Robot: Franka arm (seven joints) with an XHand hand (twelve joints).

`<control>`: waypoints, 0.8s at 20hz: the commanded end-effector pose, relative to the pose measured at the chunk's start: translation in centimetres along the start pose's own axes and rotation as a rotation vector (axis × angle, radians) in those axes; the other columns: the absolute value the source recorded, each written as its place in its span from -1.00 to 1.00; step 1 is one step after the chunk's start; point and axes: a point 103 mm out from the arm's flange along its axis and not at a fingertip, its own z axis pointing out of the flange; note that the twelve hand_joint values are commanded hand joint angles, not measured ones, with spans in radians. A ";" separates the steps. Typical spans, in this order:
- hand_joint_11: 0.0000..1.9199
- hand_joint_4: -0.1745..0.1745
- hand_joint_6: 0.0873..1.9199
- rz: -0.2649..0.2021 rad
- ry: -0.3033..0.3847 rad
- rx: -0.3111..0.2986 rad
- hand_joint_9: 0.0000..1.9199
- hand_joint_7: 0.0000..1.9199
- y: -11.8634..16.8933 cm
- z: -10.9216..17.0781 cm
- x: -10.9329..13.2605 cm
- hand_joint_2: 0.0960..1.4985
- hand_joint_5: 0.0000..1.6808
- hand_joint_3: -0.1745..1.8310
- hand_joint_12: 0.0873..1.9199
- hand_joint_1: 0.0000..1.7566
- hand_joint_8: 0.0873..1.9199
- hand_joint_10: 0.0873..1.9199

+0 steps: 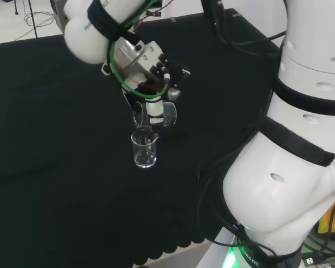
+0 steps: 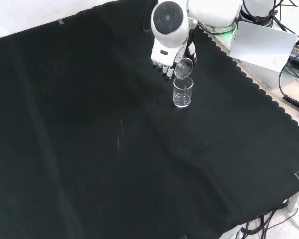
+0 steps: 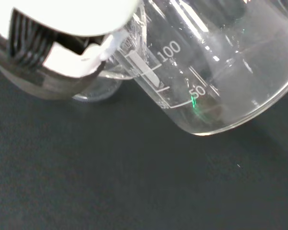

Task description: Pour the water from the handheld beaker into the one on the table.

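Fingers (image 1: 154,106) curled round the held beaker (image 1: 163,114), black-and-white segments clamped on clear glass w/ the hand (image 1: 151,67) above it in head view. Beaker's tipped well over, lip pointing down toward the table beaker (image 1: 144,149), which stands upright on the cloth (image 1: 56,139) just under it, at about 7 o'clock from the held one. Rims look very near or touching, can't tell which.

Front view: hand (image 2: 165,63) sits at 11 o'clock from the table beaker (image 2: 183,92); the tilted beaker's (image 2: 184,68) round mouth faces the camera, right over the standing one. Both are plain cylinders, thin clear walls, hard to read any water level in them.

Wrist view: held beaker (image 3: 216,72) close up, smooth curved glass w/ white printed scale marks, a small green glint near the base edge. White ribbed part of the hand (image 3: 53,52) beside it. Cloth (image 3: 110,182) is matte black, fine weave; scalloped edge shows in front view.
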 end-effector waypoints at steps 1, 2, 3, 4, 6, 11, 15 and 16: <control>0.45 -1.00 -0.28 -0.032 0.106 -0.143 0.83 0.34 -0.3 1.3 -1.9 -0.25 0.47 -0.09 -0.35 0.49 -0.31 -1.00; 0.45 -1.00 -0.28 -0.033 0.111 -0.154 0.83 0.34 -0.3 1.4 -2.2 -0.25 0.47 -0.09 -0.35 0.49 -0.31 -1.00; 0.45 -1.00 -0.28 -0.033 0.115 -0.163 0.83 0.34 -0.2 1.4 -2.4 -0.25 0.47 -0.09 -0.35 0.49 -0.31 -1.00; 0.45 -1.00 -0.28 -0.033 0.116 -0.175 0.83 0.34 -0.2 1.4 -2.6 -0.25 0.47 -0.09 -0.35 0.49 -0.31 -1.00; 0.45 -1.00 -0.28 -0.033 0.124 -0.192 0.83 0.34 -0.1 1.4 -3.0 -0.25 0.47 -0.09 -0.35 0.49 -0.31 -1.00; 0.44 -1.00 -0.28 -0.038 0.142 -0.231 0.82 0.34 0.2 1.7 -4.1 -0.25 0.47 -0.09 -0.35 0.49 -0.31 -1.00; 0.44 -1.00 -0.28 -0.045 0.176 -0.246 0.82 0.34 0.7 2.3 -5.0 -0.25 0.47 -0.09 -0.35 0.49 -0.31 -1.00; 0.44 -1.00 -0.28 -0.049 0.186 -0.251 0.82 0.34 0.9 2.5 -5.2 -0.25 0.47 -0.09 -0.35 0.49 -0.31 -1.00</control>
